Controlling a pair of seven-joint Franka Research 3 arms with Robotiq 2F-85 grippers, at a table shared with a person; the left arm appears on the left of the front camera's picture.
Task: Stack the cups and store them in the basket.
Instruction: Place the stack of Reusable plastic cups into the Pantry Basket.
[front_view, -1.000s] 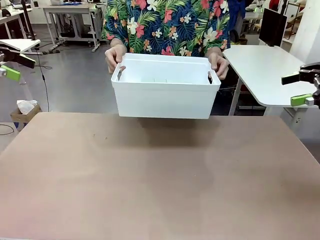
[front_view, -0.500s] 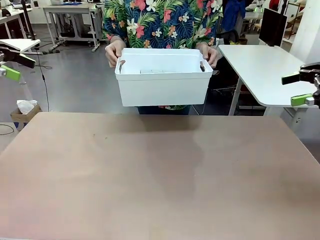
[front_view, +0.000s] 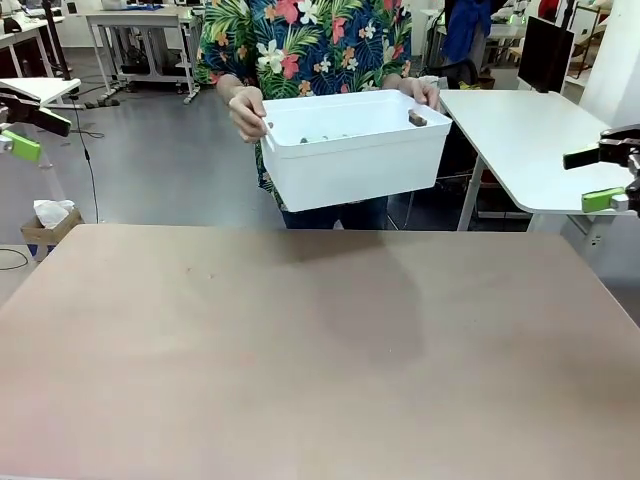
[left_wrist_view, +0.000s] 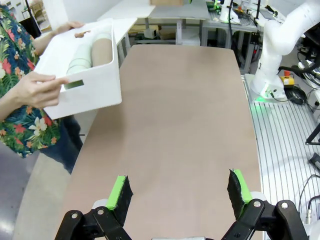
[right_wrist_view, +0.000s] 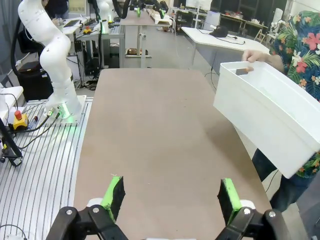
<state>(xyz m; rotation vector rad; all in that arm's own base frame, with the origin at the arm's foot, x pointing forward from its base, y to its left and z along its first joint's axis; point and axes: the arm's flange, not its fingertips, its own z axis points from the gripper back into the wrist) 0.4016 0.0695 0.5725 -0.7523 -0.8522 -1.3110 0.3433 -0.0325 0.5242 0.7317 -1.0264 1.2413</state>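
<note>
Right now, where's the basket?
Front view: the basket is off the table, held in the air by the person's hands beyond the far edge, right of centre.

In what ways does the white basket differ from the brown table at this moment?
The basket is white plastic, while the table has a matte brown top. The basket is held in the air by the person's hands, beyond the table's far edge; the table stands fixed. The basket is tilted; the table lies flat. The basket holds stacked cups, lying inside.
</note>
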